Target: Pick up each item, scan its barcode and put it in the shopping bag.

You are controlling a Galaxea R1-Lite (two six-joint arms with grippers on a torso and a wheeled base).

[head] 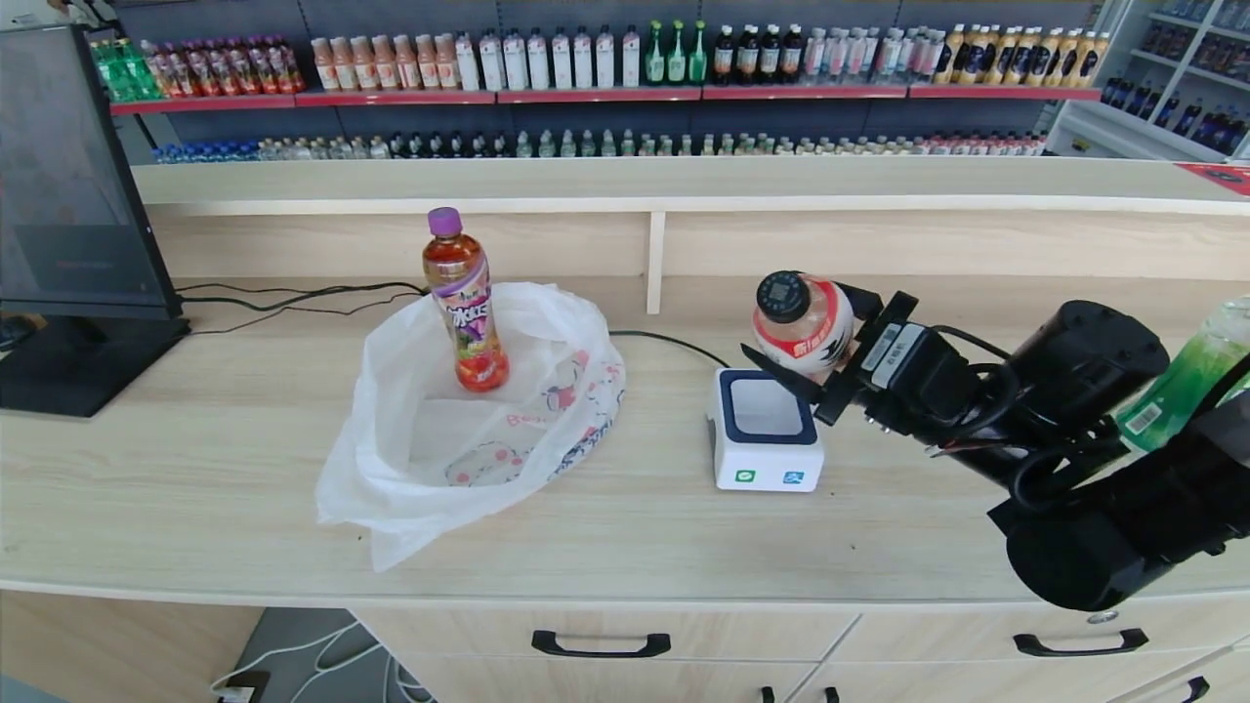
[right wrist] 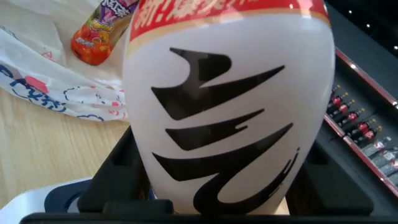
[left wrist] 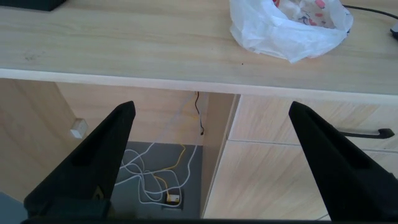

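Observation:
My right gripper (head: 815, 356) is shut on a white bottle (head: 803, 322) with a red band and black strokes, held tilted just above the white barcode scanner (head: 764, 431) on the counter. The same white bottle (right wrist: 227, 106) looms close in the right wrist view, above a corner of the scanner (right wrist: 56, 199). A white plastic shopping bag (head: 469, 420) lies open left of the scanner, and a red drink bottle with a purple cap (head: 463, 303) stands upright in it. My left gripper (left wrist: 208, 165) hangs open higher than the counter edge, in front of the cabinet.
A green bottle (head: 1187, 376) stands at the counter's right edge behind my right arm. A dark monitor (head: 68, 215) stands at the far left with cables trailing toward the bag. Drawers with black handles (head: 601, 644) run under the counter. Drink shelves line the back wall.

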